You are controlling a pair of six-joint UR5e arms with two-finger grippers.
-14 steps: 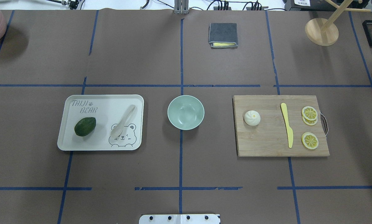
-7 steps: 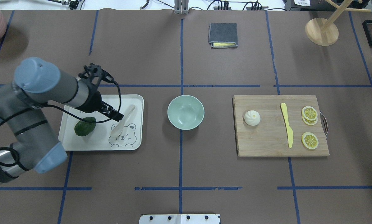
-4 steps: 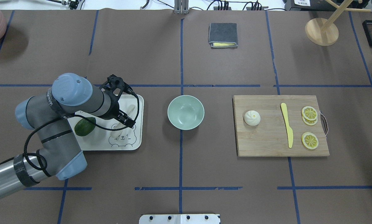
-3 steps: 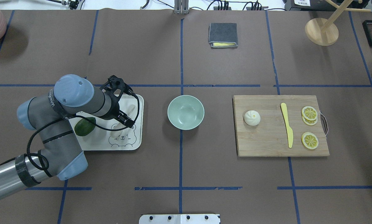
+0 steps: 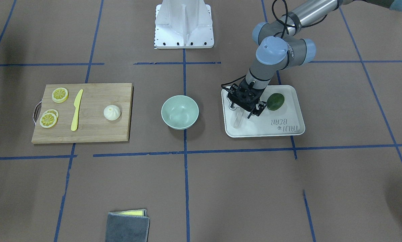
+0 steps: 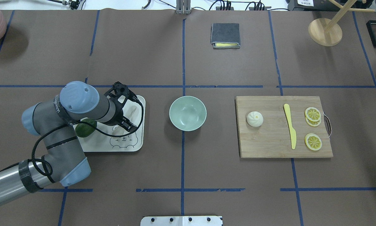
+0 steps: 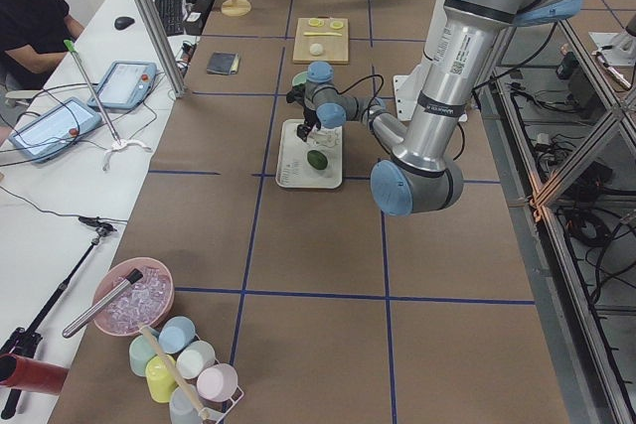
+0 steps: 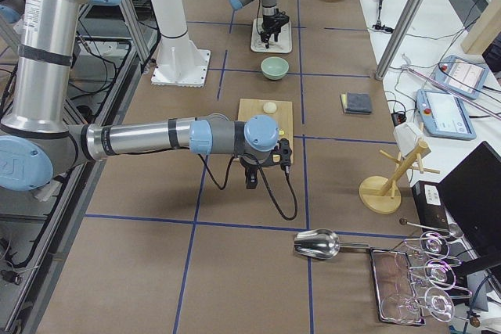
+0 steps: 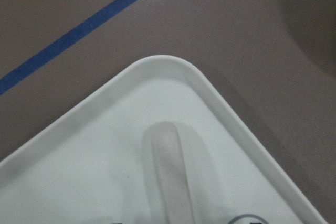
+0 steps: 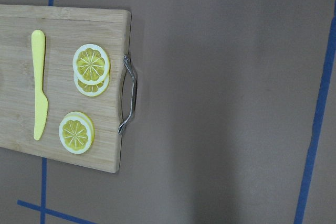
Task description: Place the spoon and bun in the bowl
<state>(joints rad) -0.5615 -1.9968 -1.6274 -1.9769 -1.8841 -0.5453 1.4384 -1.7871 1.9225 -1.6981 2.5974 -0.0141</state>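
Brown paper covers the worktop (image 6: pixel 128 172), where the spoon (image 5: pixel 237 120) lies flat on a tray (image 5: pixel 264 129) near the left end, so the left hand (image 5: pixel 245 110) hovers low over it, released and apparently set to straddle its handle.

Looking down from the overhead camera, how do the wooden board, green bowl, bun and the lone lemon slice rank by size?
1. wooden board
2. green bowl
3. bun and lone lemon slice: they look about alike, so I won't rank them.
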